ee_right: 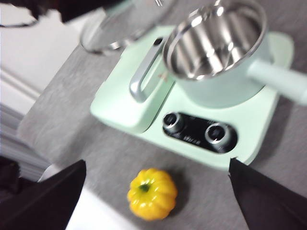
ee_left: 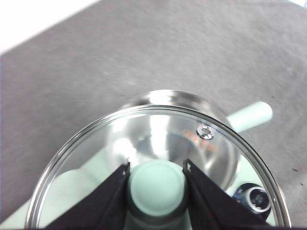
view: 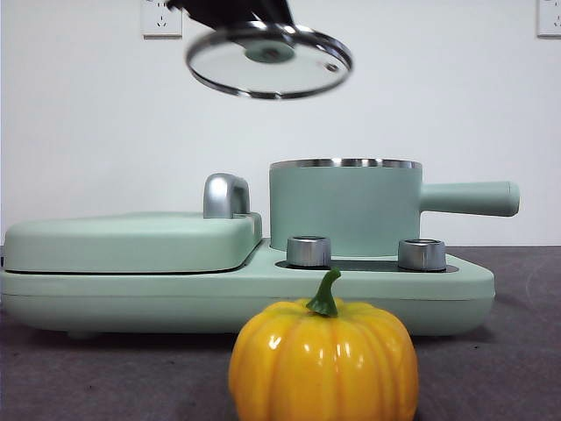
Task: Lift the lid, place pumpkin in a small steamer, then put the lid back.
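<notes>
The left pincer (ee_left: 156, 179) is holding the lid (view: 268, 60) in the air, its two black jaws clamped on either side of the mint-green knob (ee_left: 157, 184) at the glass disc's centre. In the front view the lid is hanging tilted, up and toward 11 o'clock from the small steamer (view: 345, 209), well clear of its steel rim. The steamer is sitting open on the mint-green cooker base (view: 263, 294), its long handle (view: 469, 198) pointing toward 3 o'clock and its bare steel interior showing in the right wrist view. Two silver dials (view: 308, 251) are standing on the base in front of the pot. At 9 o'clock from the steamer, the flat hinged cover (view: 131, 241) with its silver handle (view: 225, 195) is lying shut.

The pumpkin (view: 323, 358) is resting upright on the grey bench (view: 105, 377) at 6 o'clock from the cooker, apart from it, green stem up. The right pincer (ee_right: 156, 191) is hovering above the pumpkin with its jaws spread wide apart, gripping nothing.
</notes>
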Robot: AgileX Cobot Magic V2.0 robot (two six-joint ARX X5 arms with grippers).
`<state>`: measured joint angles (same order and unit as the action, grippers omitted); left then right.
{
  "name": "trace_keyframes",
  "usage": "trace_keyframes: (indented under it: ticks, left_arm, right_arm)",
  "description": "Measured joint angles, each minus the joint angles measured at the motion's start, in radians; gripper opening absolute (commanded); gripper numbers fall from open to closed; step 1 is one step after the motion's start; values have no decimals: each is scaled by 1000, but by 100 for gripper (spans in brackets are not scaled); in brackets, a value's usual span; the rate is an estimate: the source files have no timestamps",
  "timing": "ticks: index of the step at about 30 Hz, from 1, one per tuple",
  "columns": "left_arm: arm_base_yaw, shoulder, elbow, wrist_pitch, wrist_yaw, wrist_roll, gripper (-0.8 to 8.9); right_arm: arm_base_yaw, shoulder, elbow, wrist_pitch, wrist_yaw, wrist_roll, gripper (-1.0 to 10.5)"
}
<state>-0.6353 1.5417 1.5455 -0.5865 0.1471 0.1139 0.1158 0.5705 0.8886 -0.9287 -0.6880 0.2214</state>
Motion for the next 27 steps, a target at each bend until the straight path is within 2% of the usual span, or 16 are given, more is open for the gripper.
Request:
trace_keyframes:
  ticks: [6,20,27]
  left_arm:
    - [60,-52,0,-39,0,3,112]
    - [216,-138,0,-93,0,3,112]
    - [285,-142,0,-124,0,3,112]
  right_arm:
    - [126,119,0,3,37,69,474]
    - [602,486,18,157,330,148,475]
    - [743,677,94,155,426,154,498]
